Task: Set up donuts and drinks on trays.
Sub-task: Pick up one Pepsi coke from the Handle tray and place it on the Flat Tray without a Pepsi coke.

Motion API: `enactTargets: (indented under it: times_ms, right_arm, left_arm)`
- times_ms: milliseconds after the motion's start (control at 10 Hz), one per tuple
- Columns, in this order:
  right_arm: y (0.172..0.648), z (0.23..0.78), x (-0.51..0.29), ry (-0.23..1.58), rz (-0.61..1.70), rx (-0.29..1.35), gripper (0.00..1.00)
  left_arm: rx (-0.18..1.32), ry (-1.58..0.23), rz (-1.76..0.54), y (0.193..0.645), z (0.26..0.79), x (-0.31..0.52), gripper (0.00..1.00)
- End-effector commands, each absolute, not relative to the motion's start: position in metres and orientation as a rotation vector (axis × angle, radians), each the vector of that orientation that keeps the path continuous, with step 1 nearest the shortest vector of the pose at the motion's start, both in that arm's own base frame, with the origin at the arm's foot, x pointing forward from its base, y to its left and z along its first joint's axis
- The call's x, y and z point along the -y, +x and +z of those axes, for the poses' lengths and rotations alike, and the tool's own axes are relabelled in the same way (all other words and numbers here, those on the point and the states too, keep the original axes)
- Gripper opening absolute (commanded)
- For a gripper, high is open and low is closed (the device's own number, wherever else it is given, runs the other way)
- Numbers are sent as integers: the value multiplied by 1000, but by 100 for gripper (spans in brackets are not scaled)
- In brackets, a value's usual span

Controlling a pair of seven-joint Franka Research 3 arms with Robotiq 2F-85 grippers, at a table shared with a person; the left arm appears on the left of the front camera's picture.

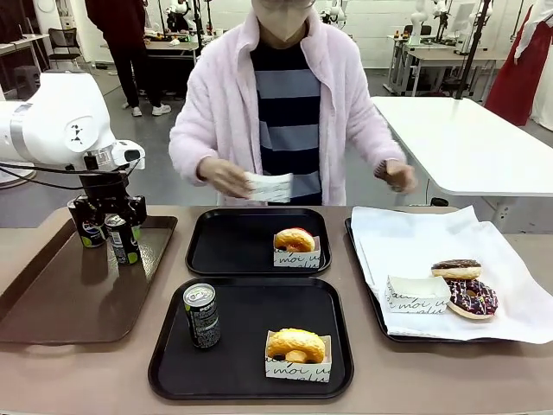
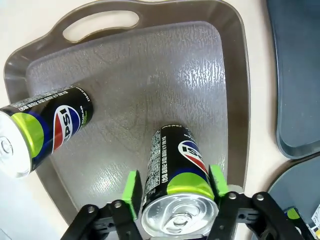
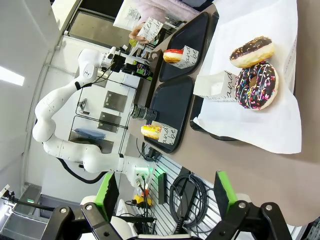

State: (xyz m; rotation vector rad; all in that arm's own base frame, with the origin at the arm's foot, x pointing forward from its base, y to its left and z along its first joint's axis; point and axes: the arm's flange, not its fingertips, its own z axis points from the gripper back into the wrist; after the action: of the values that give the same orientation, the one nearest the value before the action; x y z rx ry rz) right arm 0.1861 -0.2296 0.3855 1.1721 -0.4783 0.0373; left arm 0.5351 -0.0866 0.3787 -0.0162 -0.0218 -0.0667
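Note:
My left gripper (image 1: pixel 111 216) reaches down over the brown tray (image 1: pixel 60 303), and its green pads (image 2: pixel 132 192) flank an upright black can (image 2: pixel 175 170), which stands on the tray floor. A second can (image 2: pixel 45 125) stands beside it (image 1: pixel 91 232). The near black tray (image 1: pixel 173 367) holds a can (image 1: pixel 201 316) and a boxed yellow donut (image 1: pixel 296 346). The far black tray (image 1: pixel 216 251) holds a boxed pink-glazed donut (image 1: pixel 295 241). My right gripper (image 3: pixel 165 197) hangs open and empty off the table's side.
At the right, a paper-lined tray (image 1: pixel 518 320) carries two chocolate donuts (image 1: pixel 471 296) and an empty white box (image 1: pixel 416 294). The person across the table holds another white box (image 1: pixel 270 186) in one hand above the far tray.

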Motion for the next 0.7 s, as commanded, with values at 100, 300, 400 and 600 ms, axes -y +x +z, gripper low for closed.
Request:
enactTargets:
  times_ms: [100,300,400,600]
  right_arm:
    - [185,385,228,1181,51,491,100]
    - [185,385,228,1181,51,491,100]
    - [185,385,228,1181,51,491,100]
    - [185,385,228,1181,51,491,100]
  left_arm:
    - [11,-31,-55,536,379,86,19]
    - [2,-26,-62,536,381,86,0]
    - [-54,-38,-65,532,388,90,0]
    - [-89,-67,-164,497,439,112,0]
